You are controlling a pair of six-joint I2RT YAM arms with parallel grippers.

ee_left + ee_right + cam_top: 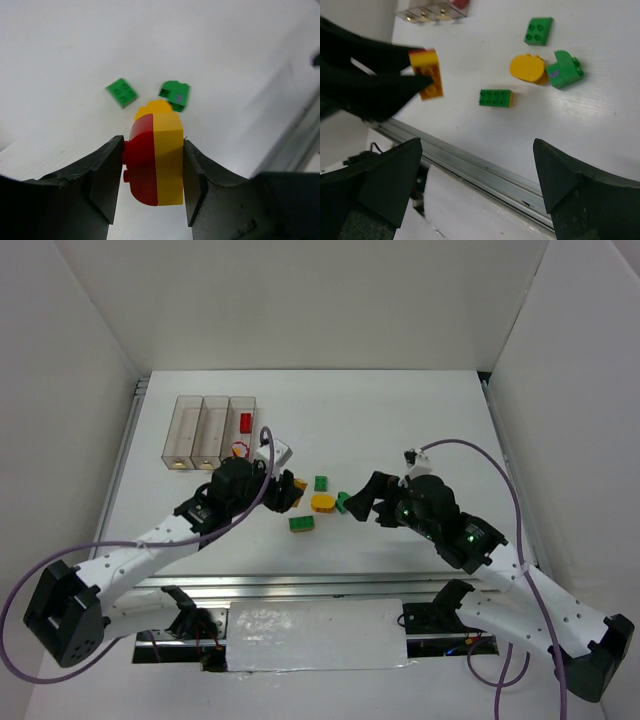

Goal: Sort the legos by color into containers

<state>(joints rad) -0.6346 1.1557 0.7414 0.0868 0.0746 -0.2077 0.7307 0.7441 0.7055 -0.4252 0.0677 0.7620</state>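
A: Item one?
B: Red-and-yellow piece (154, 160), two bricks joined, pinched between the fingers of the left gripper (152, 167) and held off the table (420, 420). It sits just left of centre in the top view.
A: Orientation?
B: In the left wrist view the long axis runs up and down the frame and the colour seam is vertical. Red half on the left, yellow on the right. Red studs point left, against the left finger. The top end is rounded.
A: Loose stock?
B: Four pieces, mid-table, between the two arms. Green square brick (321, 482), studs up. Yellow rounded brick (323, 502), touching the green rounded brick (343, 502) on its right. Green long brick (301, 524) below them, studs up, long axis roughly left to right.
A: Bins?
B: Containers (210, 428), three in a row, upper left of the top view, long axes running up the frame. One red brick (246, 422) lies in the rightmost one.
A: Other claw?
B: Right gripper (362, 498), fingers spread wide, holding nothing, just right of the green rounded brick.
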